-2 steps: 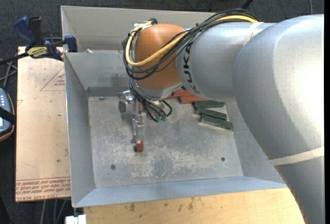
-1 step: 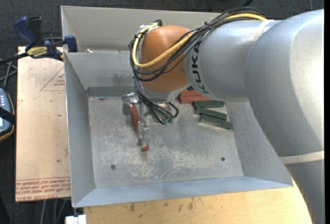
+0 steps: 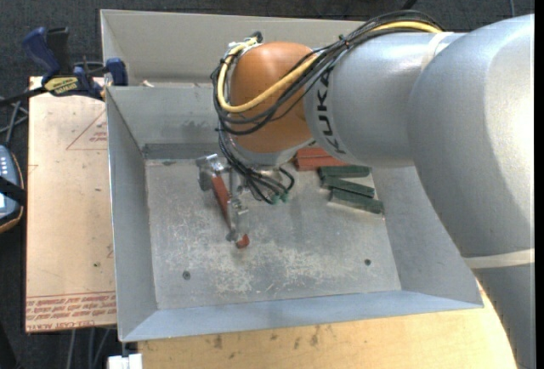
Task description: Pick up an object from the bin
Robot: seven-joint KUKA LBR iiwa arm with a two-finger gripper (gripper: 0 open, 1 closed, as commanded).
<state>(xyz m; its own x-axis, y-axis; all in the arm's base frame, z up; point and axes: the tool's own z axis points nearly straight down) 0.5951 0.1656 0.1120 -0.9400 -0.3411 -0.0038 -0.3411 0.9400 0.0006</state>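
Red block (image 3: 318, 160) partly hidden behind arm (image 3: 399, 104), itself cropped right.

Grey metal bin (image 3: 127, 214), red-brown block (image 3: 316, 160) and dark green bars (image 3: 353, 195) lying right of middle

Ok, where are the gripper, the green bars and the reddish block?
gripper (image 3: 235, 227): camera view, its lower tip.
green bars (image 3: 351, 189): camera view, middle bar's top.
reddish block (image 3: 313, 160): camera view, its visible top face.

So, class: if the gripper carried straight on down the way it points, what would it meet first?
Probably the small red piece just below the gripper, on the bin floor; depth is unclear.
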